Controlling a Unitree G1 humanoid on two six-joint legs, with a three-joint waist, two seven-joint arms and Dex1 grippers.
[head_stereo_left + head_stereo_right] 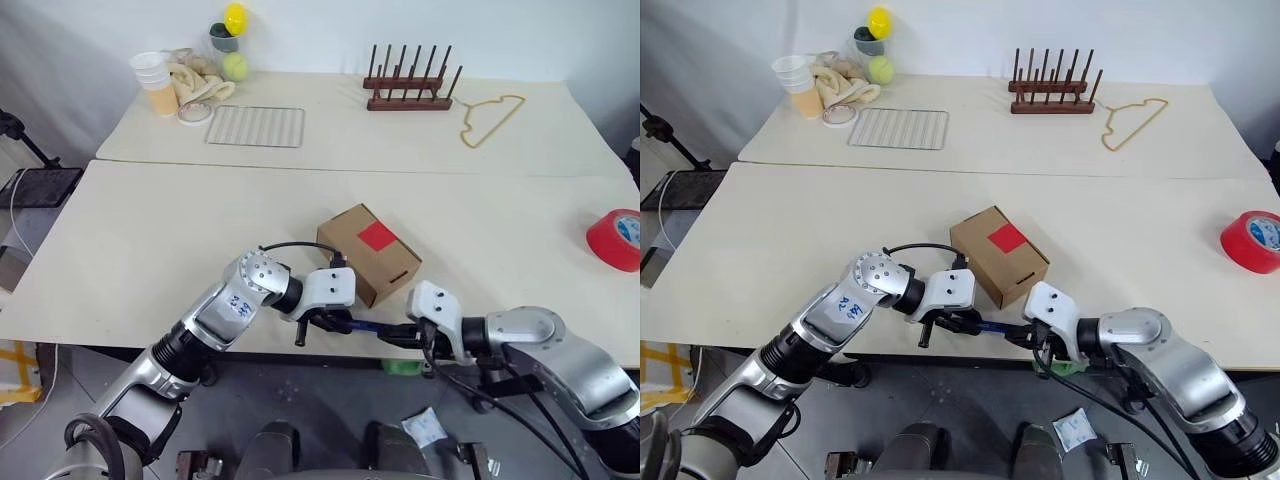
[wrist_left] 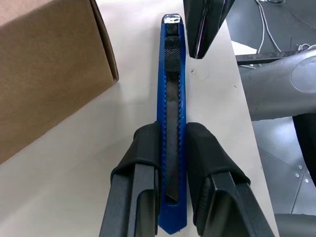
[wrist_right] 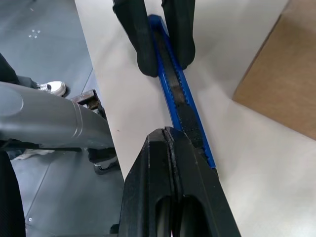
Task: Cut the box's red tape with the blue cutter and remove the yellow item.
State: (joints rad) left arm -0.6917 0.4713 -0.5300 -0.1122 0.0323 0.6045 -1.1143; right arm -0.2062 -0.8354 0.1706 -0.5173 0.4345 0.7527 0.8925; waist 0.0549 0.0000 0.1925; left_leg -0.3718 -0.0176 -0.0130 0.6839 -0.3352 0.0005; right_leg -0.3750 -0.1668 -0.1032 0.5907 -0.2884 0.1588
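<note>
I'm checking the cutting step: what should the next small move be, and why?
Probably push the slider forward with the shut right gripper to extend the blade. The left gripper clamps the slim blue pen-shaped cutter, the right fingertips sit at its slider, and the red square tape on the brown cardboard box looks uncut.

Left claw (image 2: 168,163) clamped; right claw (image 3: 170,148) fully closed, facing it

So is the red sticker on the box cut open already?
No, the red tape lies whole on the shut box, and the blue cutter sits beside it.
</note>
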